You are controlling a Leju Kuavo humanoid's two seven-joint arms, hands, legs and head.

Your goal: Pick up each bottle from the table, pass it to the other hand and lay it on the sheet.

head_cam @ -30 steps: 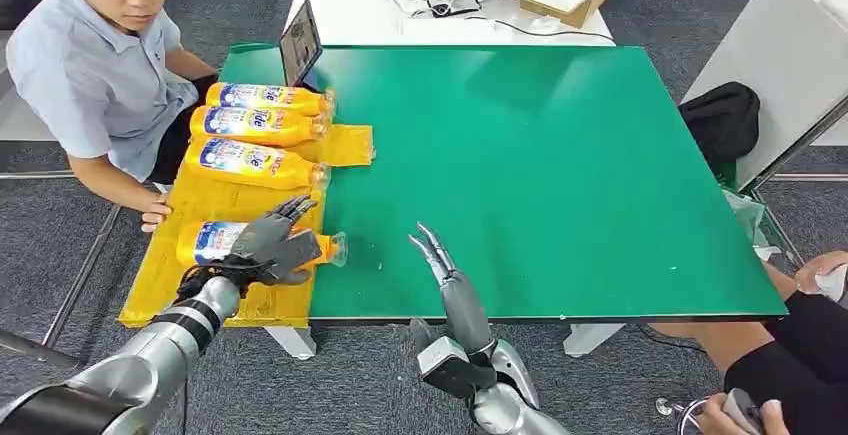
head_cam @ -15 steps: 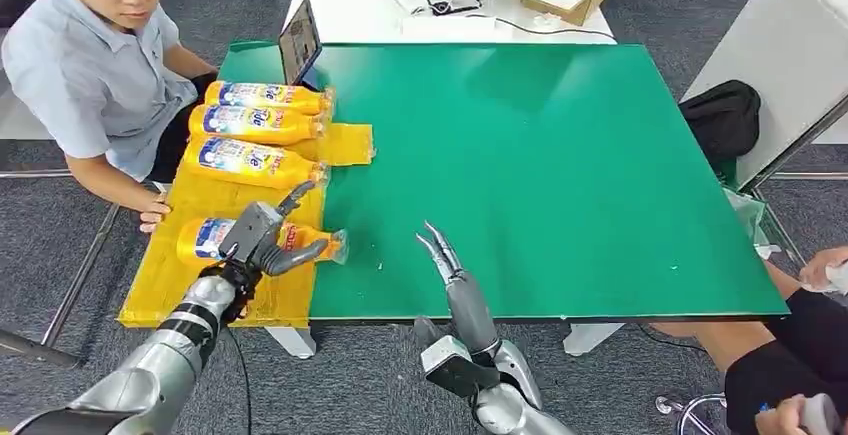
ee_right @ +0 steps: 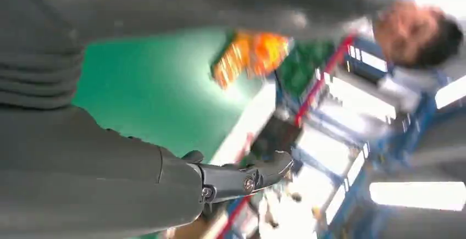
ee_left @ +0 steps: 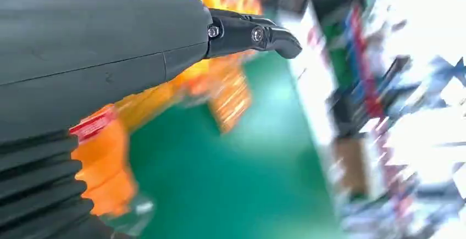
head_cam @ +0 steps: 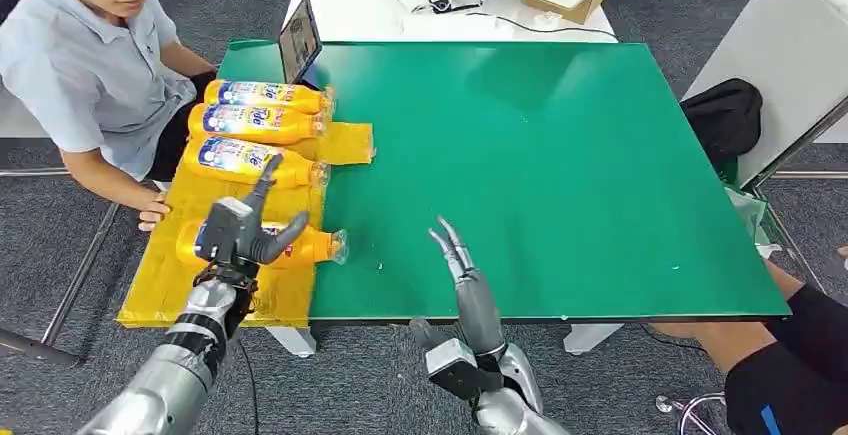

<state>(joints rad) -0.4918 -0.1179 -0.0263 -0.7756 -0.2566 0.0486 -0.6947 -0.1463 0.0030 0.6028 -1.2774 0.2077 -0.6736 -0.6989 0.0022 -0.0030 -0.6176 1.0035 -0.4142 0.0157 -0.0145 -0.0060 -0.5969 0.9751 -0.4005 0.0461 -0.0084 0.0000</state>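
Several orange bottles lie on the yellow sheet (head_cam: 165,280) along the left side of the green table (head_cam: 540,175). The nearest bottle (head_cam: 312,246) lies across the sheet's right edge, cap toward the green. My left hand (head_cam: 242,230) hovers well above it, fingers spread, holding nothing. Three more bottles (head_cam: 255,123) lie side by side farther back. My right hand (head_cam: 457,257) is open with straight fingers over the table's front edge. The left wrist view shows my left hand (ee_left: 110,52) over a blurred orange bottle (ee_left: 104,162).
A person (head_cam: 90,65) sits at the left with a hand (head_cam: 153,217) on the sheet's edge. A dark tablet (head_cam: 299,43) stands at the table's back left corner. A black bag (head_cam: 722,120) lies to the right. Another person's legs (head_cam: 790,375) are at the lower right.
My left hand has risen higher above the nearest bottle, fingers still open. The bottle stays lying on the sheet. My right hand has drifted slightly right.
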